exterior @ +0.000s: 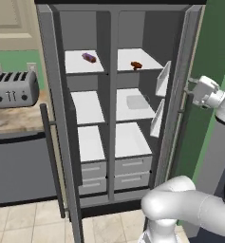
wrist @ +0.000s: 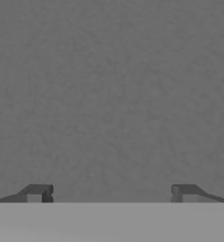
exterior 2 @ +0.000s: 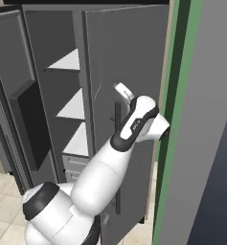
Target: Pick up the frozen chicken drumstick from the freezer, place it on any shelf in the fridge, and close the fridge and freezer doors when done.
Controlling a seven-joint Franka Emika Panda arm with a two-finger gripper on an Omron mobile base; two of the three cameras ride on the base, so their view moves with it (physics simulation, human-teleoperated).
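Grey door surface fills the space ahead of the gripper (wrist: 111, 194) in the hand view; its two dark fingertips stand wide apart at five and seven o'clock with nothing between them. From the left base view the arm reaches to three o'clock, the hand against the outer face of the wider door (exterior 2: 129, 72), near its vertical bar handle (exterior 2: 118, 119). Both doors stand open. On the top shelf of the freezer (exterior: 85, 61), at eleven o'clock, lies a small purplish item (exterior: 89, 57). On the top shelf of the fridge (exterior: 147, 60), at twelve o'clock, sits a reddish-brown item (exterior: 136, 65), probably the chicken drumstick, though it is too small to be sure. A toaster (exterior: 14, 88) stands on the counter (exterior: 14, 121) at nine o'clock.
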